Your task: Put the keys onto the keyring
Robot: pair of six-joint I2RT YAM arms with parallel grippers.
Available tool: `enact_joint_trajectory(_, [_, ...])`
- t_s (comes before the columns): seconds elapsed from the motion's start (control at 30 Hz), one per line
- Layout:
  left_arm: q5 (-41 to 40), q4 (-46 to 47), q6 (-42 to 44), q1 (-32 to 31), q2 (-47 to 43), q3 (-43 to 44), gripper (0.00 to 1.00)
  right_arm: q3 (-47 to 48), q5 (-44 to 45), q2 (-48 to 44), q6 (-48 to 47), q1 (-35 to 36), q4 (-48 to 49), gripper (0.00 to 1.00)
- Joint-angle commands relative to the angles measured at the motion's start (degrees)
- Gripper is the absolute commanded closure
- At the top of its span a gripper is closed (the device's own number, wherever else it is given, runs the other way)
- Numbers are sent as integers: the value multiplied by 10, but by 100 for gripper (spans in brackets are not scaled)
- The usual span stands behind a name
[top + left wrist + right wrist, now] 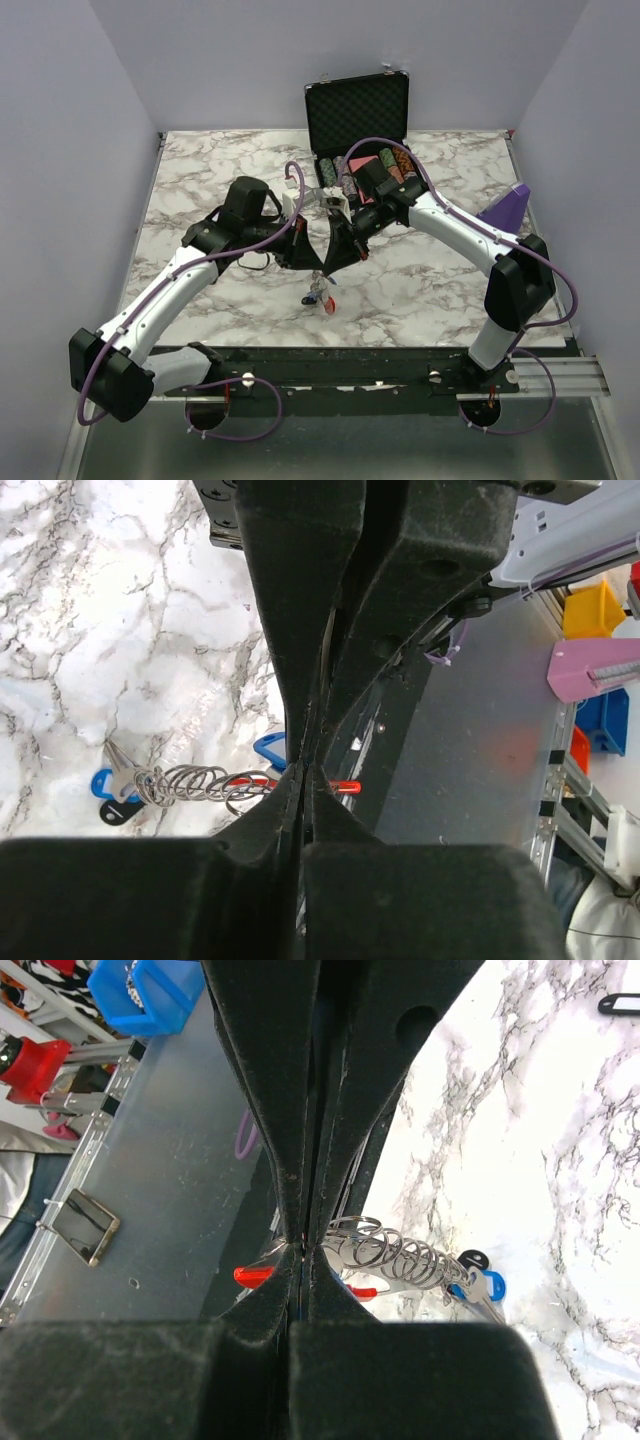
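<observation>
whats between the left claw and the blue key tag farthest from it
A bunch of silver wire rings fills that stretch, from the left claw to the blue key tag; the left wrist view shows it.

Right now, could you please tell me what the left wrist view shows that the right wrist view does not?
Only the left wrist view: a yellow bin and a pink block past the table edge. Only the right wrist view: a dark tag lying alone on the marble table and a phone. Both: the keyring with its red part, silver rings and blue-tagged keys, with the left gripper and the right gripper each shut on it.
</observation>
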Motion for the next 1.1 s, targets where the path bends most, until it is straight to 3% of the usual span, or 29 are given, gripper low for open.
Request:
enact_joint_trajectory(0.0, [21, -20, 14, -1, 6, 15, 95, 14, -6, 3, -2, 5, -2, 99])
enact_joint_trajectory(0.17, [15, -35, 24, -1, 7, 20, 76, 14, -6, 4, -2, 6, -2, 99])
enact_joint_trajectory(0.3, [19, -42, 28, -1, 10, 25, 75, 13, -6, 3, -2, 6, -2, 99])
enact_joint_trajectory(0.43, [27, -46, 32, 0, 15, 29, 79, 13, -8, 2, -1, 6, -2, 99])
enact_joint_trajectory(0.57, [41, -47, 34, -1, 19, 29, 100, 14, -8, 4, -1, 7, -2, 99])
enact_joint_trajectory(0.73, [41, -35, 40, -2, 4, 18, 100, 12, -10, 2, 0, 7, -1, 99])
enact_joint_trajectory(0.9, [29, 66, 1, 4, -53, -48, 100, 11, -25, 2, 4, 6, 3, 73])
enact_joint_trajectory(1.07, [29, 309, -67, 8, -164, -208, 100, 12, -45, -1, 3, 6, -2, 54])
